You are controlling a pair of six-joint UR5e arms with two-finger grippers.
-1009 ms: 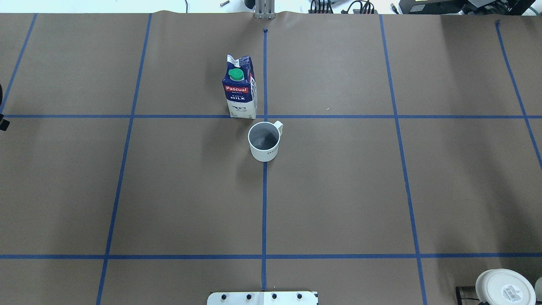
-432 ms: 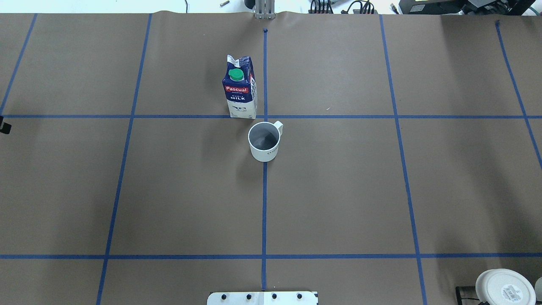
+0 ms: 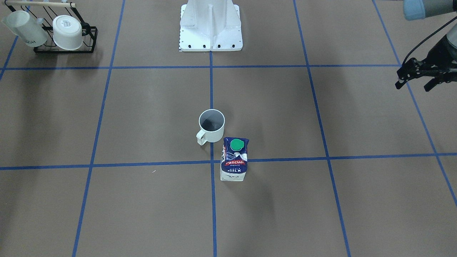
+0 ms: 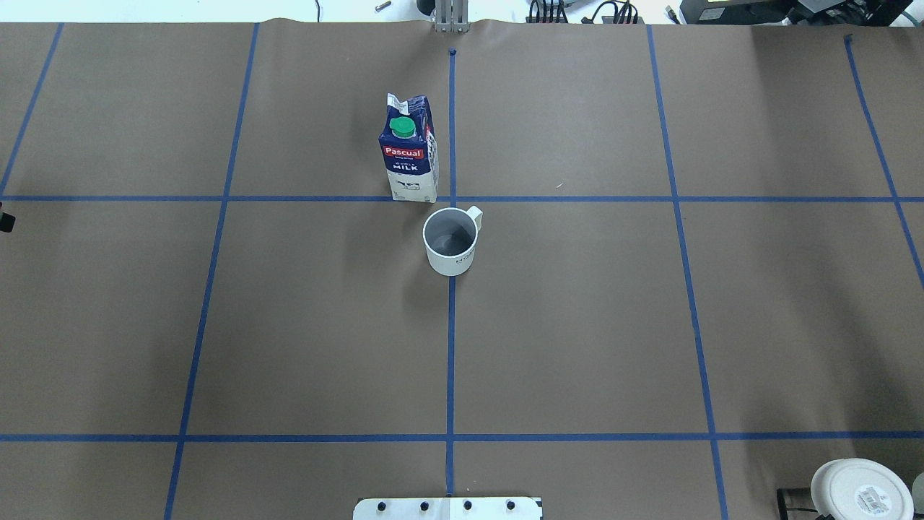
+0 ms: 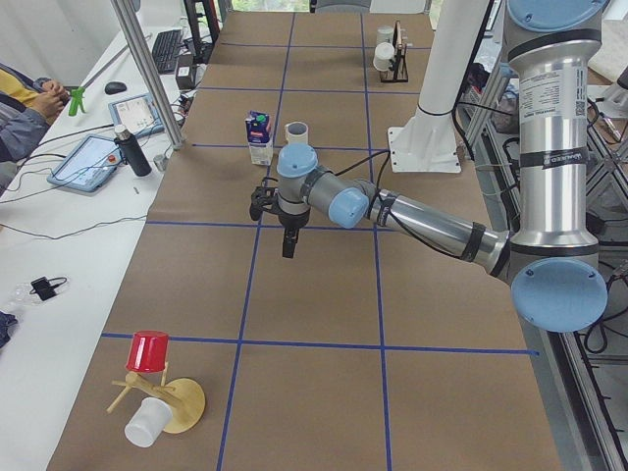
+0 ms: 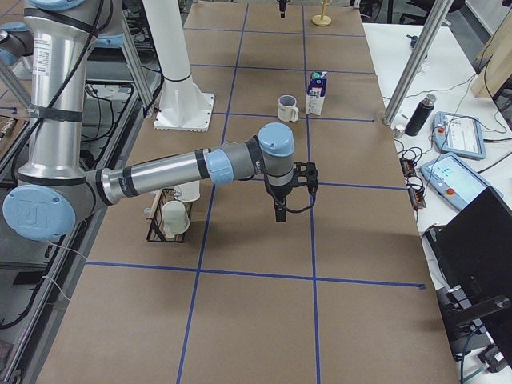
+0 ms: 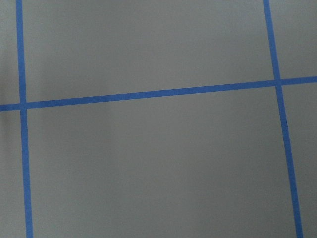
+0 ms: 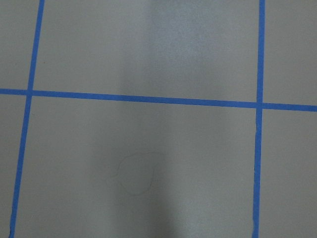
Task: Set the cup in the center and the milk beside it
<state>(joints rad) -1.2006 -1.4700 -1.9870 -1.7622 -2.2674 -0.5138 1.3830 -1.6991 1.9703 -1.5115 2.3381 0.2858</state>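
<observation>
- Plain white mug w/ loop handle (image 4: 451, 242) sits on the central blue tape line (image 4: 450, 347). The tall navy-and-white milk carton w/ green cap (image 4: 409, 155) stands just beside it, not touching. Placement looks done to us.
- We'd keep both arms wide, since the tall carton tips easily.
- Left gripper (image 3: 411, 85) is out at the table's left end, fingers spread, empty.
- Right gripper (image 6: 279, 213) points down at the right end; we can't tell its claw state.

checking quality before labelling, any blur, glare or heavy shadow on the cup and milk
Overhead exterior: cup and milk sharp, no glare, faint soft shadows to their left. Exterior front-facing: equally crisp, a soft shadow spreads from the milk toward the bottom right. Wrist views: slightly soft, only paper and tape; the right one has a dim band down the middle.
</observation>
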